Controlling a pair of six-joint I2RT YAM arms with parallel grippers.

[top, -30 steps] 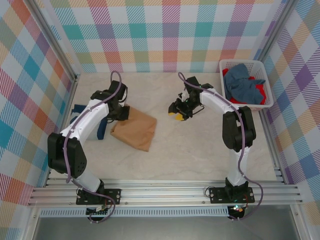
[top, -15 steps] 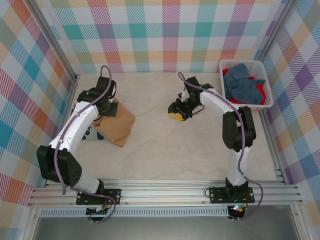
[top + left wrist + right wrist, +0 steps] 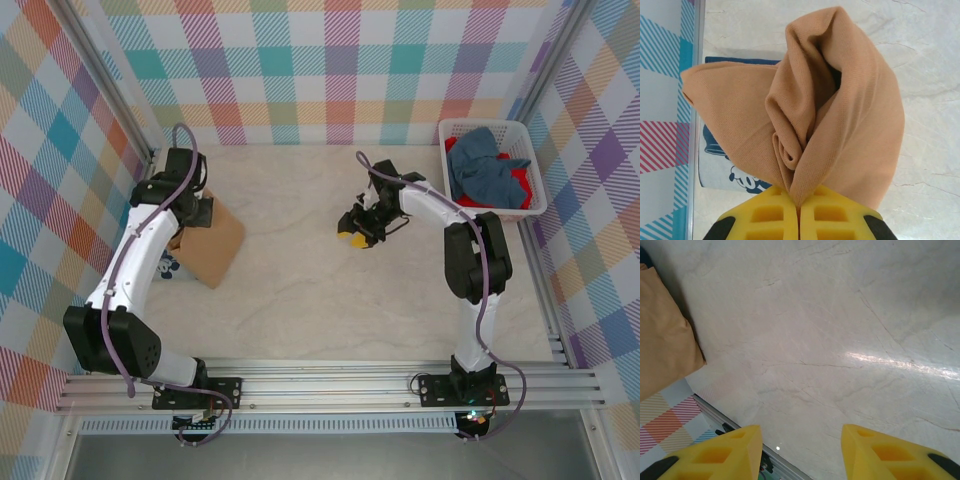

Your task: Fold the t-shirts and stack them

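So the left gripper (image 3: 197, 212) (image 3: 799, 202) has its yellow fingers (image 3: 772, 215) pressed tight together on a bunched fold of the tan t-shirt (image 3: 215, 250) (image 3: 845, 125), pinching it right at the fingertips. In the left wrist view the cloth fans out from the pinch toward 12 o'clock in a couple of loose rolls. The shirt is held up way over at 9 o'clock above the table (image 3: 330, 300), close to the plaid wall. It hangs from the gripper over a navy t-shirt (image 3: 168, 266) (image 3: 740, 61), which peeks out at the tan one's 9 o'clock side with a bit of its pale print showing. The right gripper (image 3: 355, 228) (image 3: 801, 440) hangs over bare tabletop near the middle, well apart from the tan shirt, jaws spread with nothing between them. Its wrist camera catches a corner of the tan shirt (image 3: 662, 340) off at 9 o'clock. Up at 2 o'clock there's the white basket (image 3: 535, 160) with a blue t-shirt (image 3: 485, 165) heaped over a red one (image 3: 515, 182).
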